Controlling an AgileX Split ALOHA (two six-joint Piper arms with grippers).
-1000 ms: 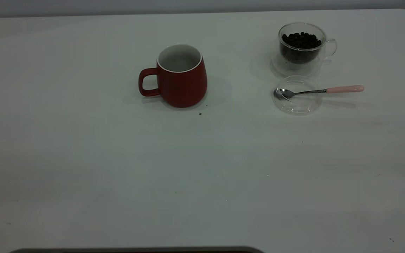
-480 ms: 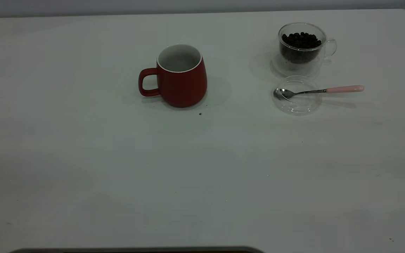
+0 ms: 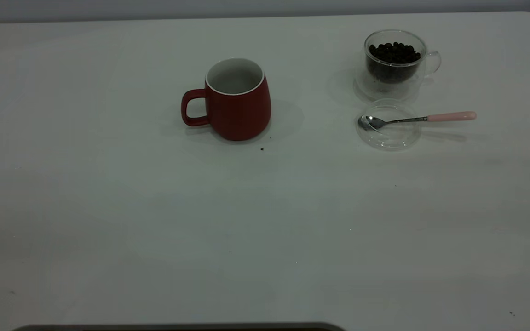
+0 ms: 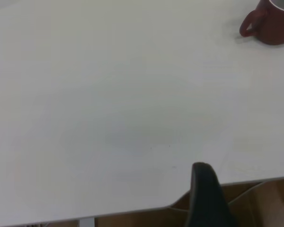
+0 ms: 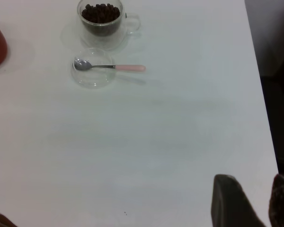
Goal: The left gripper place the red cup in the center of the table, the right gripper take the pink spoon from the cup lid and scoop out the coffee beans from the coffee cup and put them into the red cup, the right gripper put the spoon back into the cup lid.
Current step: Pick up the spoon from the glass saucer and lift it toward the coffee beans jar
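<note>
Your right gripper [image 5: 248, 201], slightly parted and empty at the desk's near right edge, is nearer the pink-handled metal spoon [image 3: 419, 118], lying bowl-in-lid with its handle pointing toward the right edge, beside the far-right glass coffee cup [image 3: 396, 62]; the left gripper's opening I cannot tell.

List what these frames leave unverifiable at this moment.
- Red cup: its bottom is hidden by its own wall in the exterior view, so any beans inside cannot be seen.
- Left hand: only one dark finger shows in the left wrist view.
- Right hand: cut off by the right wrist view's edge.
</note>
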